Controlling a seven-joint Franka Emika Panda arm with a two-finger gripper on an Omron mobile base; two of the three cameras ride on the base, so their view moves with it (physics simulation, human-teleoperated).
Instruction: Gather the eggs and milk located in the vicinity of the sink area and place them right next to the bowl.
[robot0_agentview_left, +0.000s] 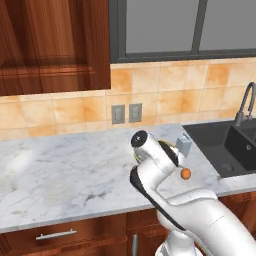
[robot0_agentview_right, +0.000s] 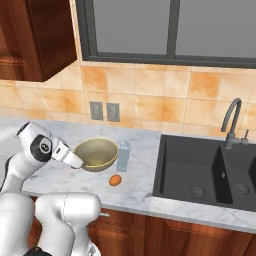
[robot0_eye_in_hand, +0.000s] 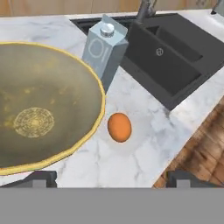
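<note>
Hand view: the gripper (robot0_eye_in_hand: 111, 179) is seen spread wide and empty at the near edge. Just beyond it, at twelve o'clock, the egg (robot0_eye_in_hand: 119, 127) lies on the marble counter (robot0_eye_in_hand: 144, 144), just beside the olive-gold bowl (robot0_eye_in_hand: 43, 109). It is judged light, smooth, fragile and apt to roll; a gentle grasp across its middle is advised. Farther off, at one o'clock of the bowl, the milk carton (robot0_eye_in_hand: 101, 51) stands upright against the rim, before the sink (robot0_eye_in_hand: 175, 65); its flat sides would be taken.

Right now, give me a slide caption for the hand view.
Open tool above the counter, egg and milk carton beside the bowl, sink beyond.
</note>
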